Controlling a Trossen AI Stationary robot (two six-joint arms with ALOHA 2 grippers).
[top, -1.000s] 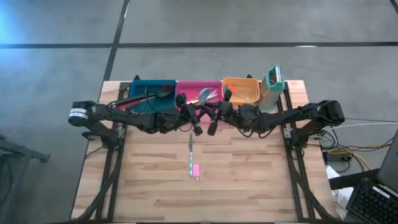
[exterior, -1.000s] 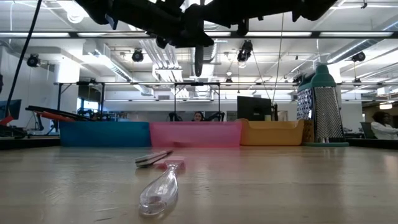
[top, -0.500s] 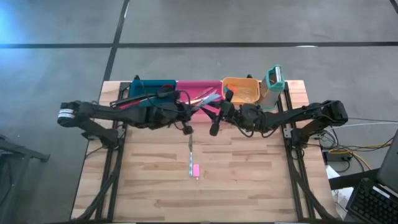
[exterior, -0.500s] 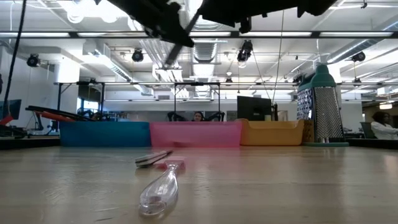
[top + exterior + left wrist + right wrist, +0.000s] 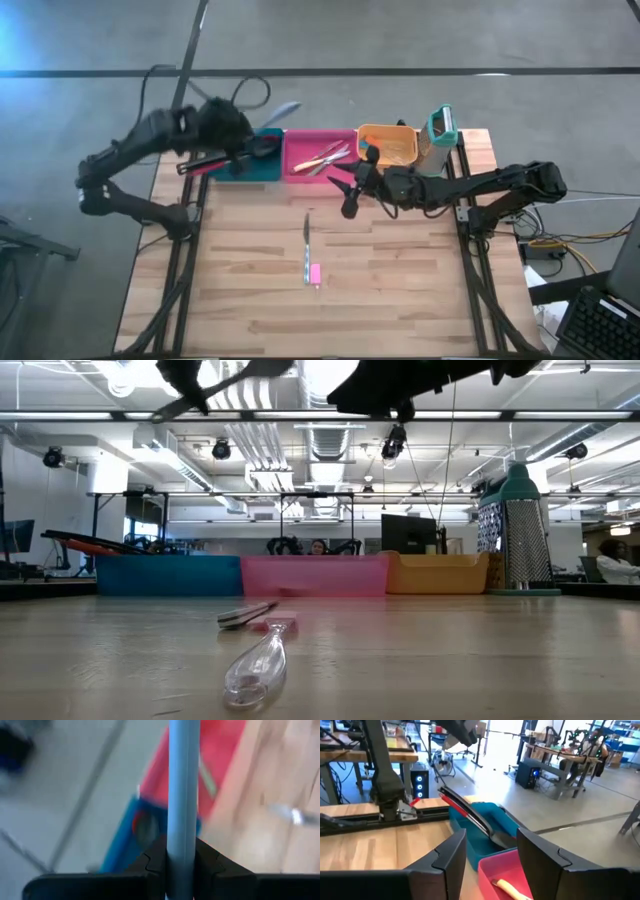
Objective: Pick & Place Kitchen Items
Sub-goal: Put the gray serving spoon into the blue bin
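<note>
My left gripper (image 5: 240, 127) is raised above the teal bin's (image 5: 258, 160) far left corner, shut on a grey spatula (image 5: 283, 108); the low view shows the spatula (image 5: 235, 377) high up. My right gripper (image 5: 343, 194) hovers open and holds nothing, just in front of the pink bin (image 5: 296, 172). A black-and-white-handled knife (image 5: 308, 250) lies flat on the table's middle, with a clear spoon (image 5: 255, 665) by it. Black spoons (image 5: 470, 817) rest slanted in the teal bin. Cutlery (image 5: 327, 155) lies in the pink bin. My left gripper pinches the spatula's grey shaft (image 5: 182, 837) between its two fingers (image 5: 152, 865). The shaft runs on forward past the fingertips, along the fingers. The fingers slant downward from the table's left. The spatula is lifted clear, its head (image 5: 288, 107) pointing toward the right over the bins' far edge.
An orange bin (image 5: 403, 131) stands right of the pink one, and an upright teal-and-white grater (image 5: 438, 135) at the far right. The near half of the wooden table (image 5: 400, 290) holds only the knife and spoon.
My left gripper has swung up and toward the table's far left corner, away from the right gripper, tipping as it went and carrying the spatula, which now hangs high over the teal bin. My right gripper has stayed in place and opened.
</note>
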